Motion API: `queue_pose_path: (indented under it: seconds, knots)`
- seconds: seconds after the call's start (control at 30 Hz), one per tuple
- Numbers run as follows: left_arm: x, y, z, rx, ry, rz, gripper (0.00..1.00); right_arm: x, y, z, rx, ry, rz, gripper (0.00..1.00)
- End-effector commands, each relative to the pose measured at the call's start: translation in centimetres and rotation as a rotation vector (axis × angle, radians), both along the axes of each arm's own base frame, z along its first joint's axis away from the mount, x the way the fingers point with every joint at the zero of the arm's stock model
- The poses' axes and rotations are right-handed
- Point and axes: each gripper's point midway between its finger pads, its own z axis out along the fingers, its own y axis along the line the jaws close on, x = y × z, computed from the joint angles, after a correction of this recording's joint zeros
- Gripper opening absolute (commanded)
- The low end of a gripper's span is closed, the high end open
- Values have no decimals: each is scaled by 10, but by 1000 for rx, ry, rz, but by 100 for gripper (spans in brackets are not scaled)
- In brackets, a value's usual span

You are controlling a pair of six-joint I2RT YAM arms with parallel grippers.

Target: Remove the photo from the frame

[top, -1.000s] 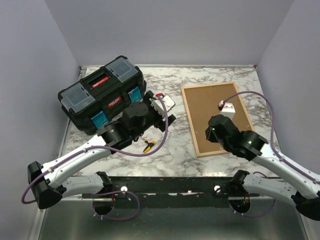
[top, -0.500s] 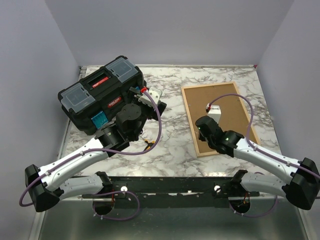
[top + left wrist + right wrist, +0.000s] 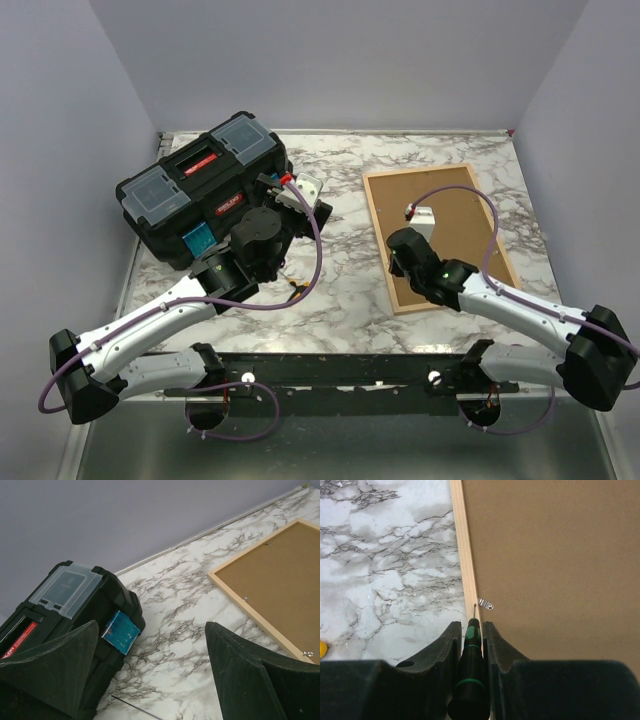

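The frame (image 3: 378, 235) lies face down on the right of the table (image 3: 350, 195), the photo hidden under its stiff backing board (image 3: 555, 555) (thin print, fragile pane, I judge), so the right gripper (image 3: 471, 626), clenched on a small screwdriver (image 3: 472, 647), should pry at the metal tab (image 3: 486, 604); the left gripper (image 3: 151, 627) hangs spread, empty.

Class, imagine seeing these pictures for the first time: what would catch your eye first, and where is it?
The bulky black toolbox with red and teal trim dominates the back left of the marble table. To its right the frame lies face down, brown backing board up. The right hand grips a green-handled screwdriver, its tip at the frame's left rim beside a small metal clip.
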Motion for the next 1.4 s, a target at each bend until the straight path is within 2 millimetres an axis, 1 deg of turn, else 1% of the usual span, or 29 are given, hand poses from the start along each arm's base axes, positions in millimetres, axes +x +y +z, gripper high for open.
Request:
queue_pose_path:
  seconds: [0.0,0.13,0.23,0.37,0.5,0.57,0.7,0.8,1.1,1.27,1.37]
  knots:
    - [2,2,5,-12,-13,17,90,0,-2,-11,-9,16,-4,1]
    - [2,1,4,-8,-9,14,90,-2,-8,-11,-24,18,-20,0]
    - [2,1,3,-8,-7,12,90,-4,-12,-6,-22,10,-28,1]
    - [2,-1,3,-9,-5,4,90,-8,-18,-4,-28,12,-39,0]
    - [2,-3,1,-6,2,0,90,-11,-21,-10,-32,23,-38,0]
    - [2,-3,0,-3,4,0,90,-12,-20,-14,-32,34,-34,0]
    - [2,-5,-1,-1,7,-8,90,-11,-14,-14,-12,37,-14,0]
    - [2,-6,-1,-3,10,-7,90,-9,-13,-13,-14,28,-11,0]
    - [2,-7,1,-14,10,-12,90,0,-6,-17,-12,26,-3,1]
    - [1,-8,2,-17,9,-19,90,4,-6,-16,-12,20,-6,0]
    - [1,-8,2,-17,9,-20,90,8,-12,-14,-38,4,-31,0]
